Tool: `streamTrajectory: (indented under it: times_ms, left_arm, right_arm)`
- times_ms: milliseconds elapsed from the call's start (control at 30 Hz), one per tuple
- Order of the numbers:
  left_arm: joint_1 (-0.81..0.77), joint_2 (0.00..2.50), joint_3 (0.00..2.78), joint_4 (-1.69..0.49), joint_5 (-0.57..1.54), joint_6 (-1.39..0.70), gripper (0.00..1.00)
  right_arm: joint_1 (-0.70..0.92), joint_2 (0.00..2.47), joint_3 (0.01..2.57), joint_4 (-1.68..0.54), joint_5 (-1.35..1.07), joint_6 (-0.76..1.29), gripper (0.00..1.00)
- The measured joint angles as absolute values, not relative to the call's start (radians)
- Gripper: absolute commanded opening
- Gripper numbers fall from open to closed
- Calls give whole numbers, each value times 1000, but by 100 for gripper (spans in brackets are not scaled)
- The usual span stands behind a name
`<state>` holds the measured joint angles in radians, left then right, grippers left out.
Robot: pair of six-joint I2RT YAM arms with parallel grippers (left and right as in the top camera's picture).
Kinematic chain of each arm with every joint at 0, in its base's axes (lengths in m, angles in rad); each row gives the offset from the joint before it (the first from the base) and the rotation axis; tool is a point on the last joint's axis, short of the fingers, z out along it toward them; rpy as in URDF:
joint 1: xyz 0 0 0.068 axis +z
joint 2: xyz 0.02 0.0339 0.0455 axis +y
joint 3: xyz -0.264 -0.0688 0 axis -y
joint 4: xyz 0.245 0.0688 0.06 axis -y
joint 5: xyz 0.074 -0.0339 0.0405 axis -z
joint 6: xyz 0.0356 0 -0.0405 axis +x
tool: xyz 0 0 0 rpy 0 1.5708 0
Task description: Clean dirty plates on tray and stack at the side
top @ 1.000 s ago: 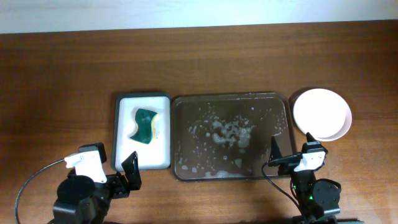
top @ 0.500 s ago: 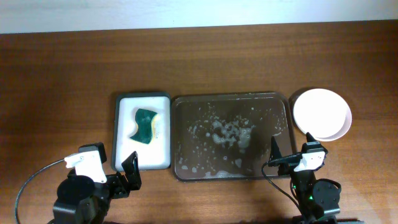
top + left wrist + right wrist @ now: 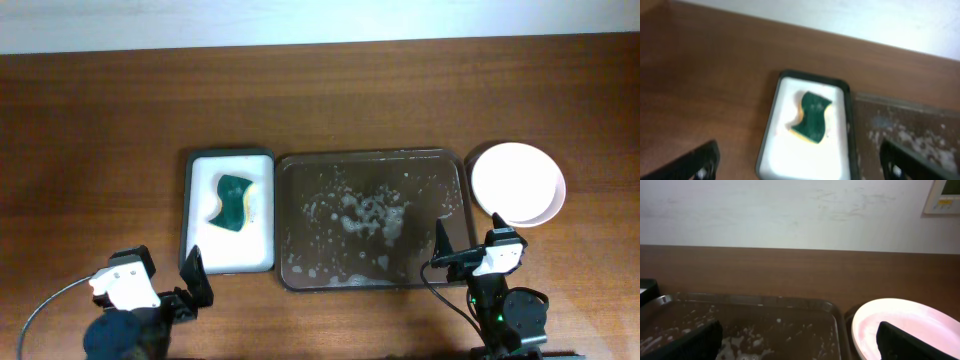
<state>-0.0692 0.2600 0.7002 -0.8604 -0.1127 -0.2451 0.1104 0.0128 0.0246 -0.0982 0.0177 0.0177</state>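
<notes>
A green-and-yellow sponge (image 3: 232, 201) lies curled inside the black-rimmed white tray (image 3: 200, 243), which rests flat on the brown wooden table (image 3: 100, 120).

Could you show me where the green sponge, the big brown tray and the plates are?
green sponge (image 3: 232, 200), overhead view, middle of its green top.
brown tray (image 3: 372, 155), overhead view, on its far rim.
plates (image 3: 518, 183), overhead view, centre of the top plate.

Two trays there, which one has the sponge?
The small white black-rimmed tray on the left; the green sponge lies in it. The large brown tray beside it holds only suds.
</notes>
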Motion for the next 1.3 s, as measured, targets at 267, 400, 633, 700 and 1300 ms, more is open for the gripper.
streamTrajectory:
  times_ms: [267, 400, 633, 700, 1300]
  left_arm:
    - [-43, 16, 179, -210, -76, -208, 99]
    - [-42, 13, 37, 46, -20, -106, 100]
    - [-39, 11, 15, -80, 32, 43, 99]
    - [-39, 11, 15, -80, 36, 53, 100]
    - [-39, 11, 15, -80, 38, 61, 99]
  right_arm:
    - [110, 12, 24, -97, 17, 18, 99]
    - [110, 11, 24, -97, 17, 17, 98]
    - [110, 11, 24, -97, 17, 18, 99]
    - [110, 11, 24, -97, 17, 18, 99]
    - [110, 11, 24, -97, 17, 18, 99]
